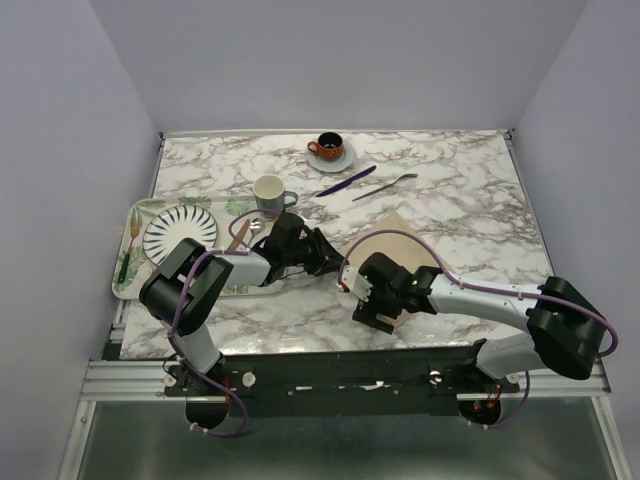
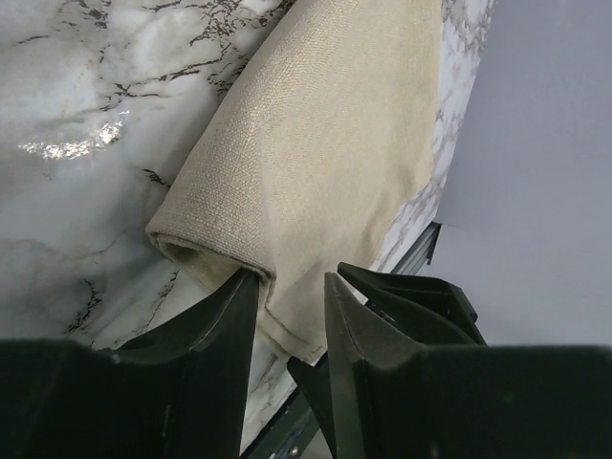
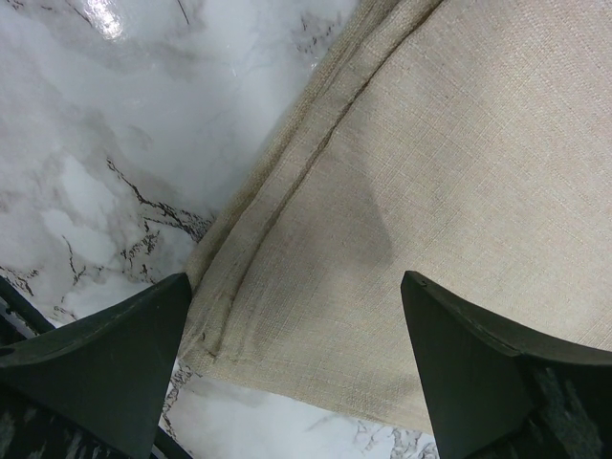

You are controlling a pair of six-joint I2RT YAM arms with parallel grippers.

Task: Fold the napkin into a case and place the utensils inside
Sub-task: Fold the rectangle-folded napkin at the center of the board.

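Observation:
The beige napkin [image 1: 405,243] lies folded at the table's middle front, partly under my right arm. In the left wrist view its rolled fold and near corner [image 2: 316,163] reach in between my left gripper's [image 2: 287,282] fingers, which stand a narrow gap apart; the left finger touches the fold. That left gripper [image 1: 325,258] sits at the napkin's left edge. My right gripper [image 1: 378,312] is wide open over the napkin's near corner [image 3: 402,191], fingers straddling it [image 3: 296,277]. The purple knife [image 1: 346,181] and silver fork [image 1: 385,187] lie farther back.
A leaf-printed tray [image 1: 132,275] at the left holds a striped plate [image 1: 180,232] and a copper knife [image 1: 238,236]. A grey-green mug [image 1: 270,192] stands beside it. A red cup on a saucer [image 1: 328,149] sits at the back. The table's front edge is a little nearer me than the grippers.

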